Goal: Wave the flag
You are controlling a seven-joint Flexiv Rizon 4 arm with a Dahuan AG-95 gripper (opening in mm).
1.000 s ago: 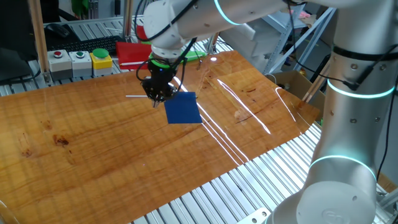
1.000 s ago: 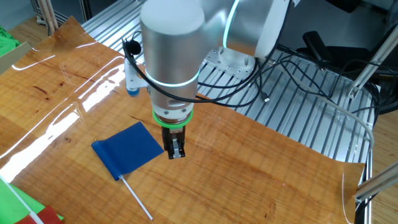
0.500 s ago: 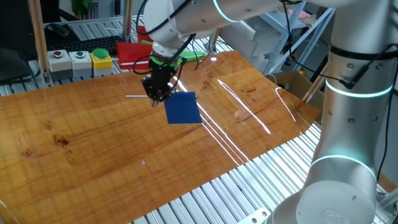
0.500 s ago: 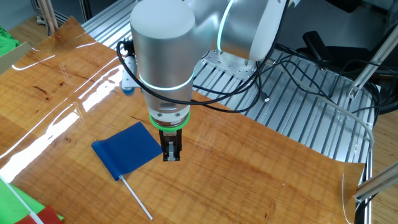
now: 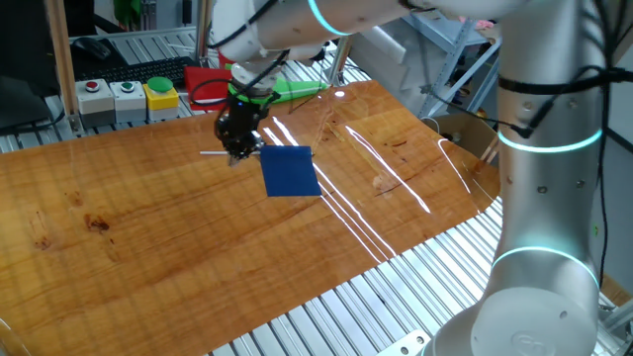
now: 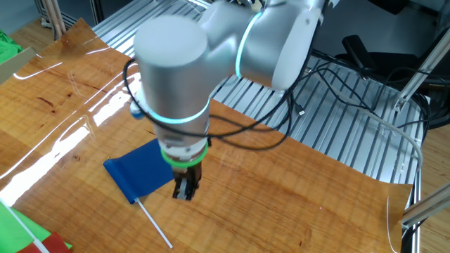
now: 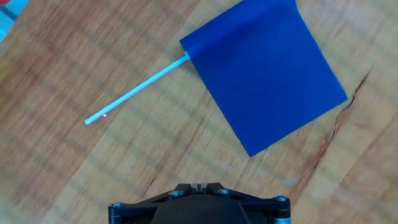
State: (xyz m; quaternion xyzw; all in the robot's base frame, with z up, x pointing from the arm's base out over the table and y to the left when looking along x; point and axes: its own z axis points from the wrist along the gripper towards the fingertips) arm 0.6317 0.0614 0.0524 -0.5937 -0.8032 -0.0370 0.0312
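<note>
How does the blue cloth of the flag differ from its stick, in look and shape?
The cloth is dark blue, while the stick is white, looking pale blue in the hand view. The cloth is a broad flat rectangle, while the stick is a thin straight rod. Both lie flat on the wooden table, joined at one edge of the cloth, and the end effector touches neither.

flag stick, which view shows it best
The hand view: the whole stick lies unobstructed beside the blue cloth. One fixed view shows only a short end past the pincer; the other shows its lower length.
</note>
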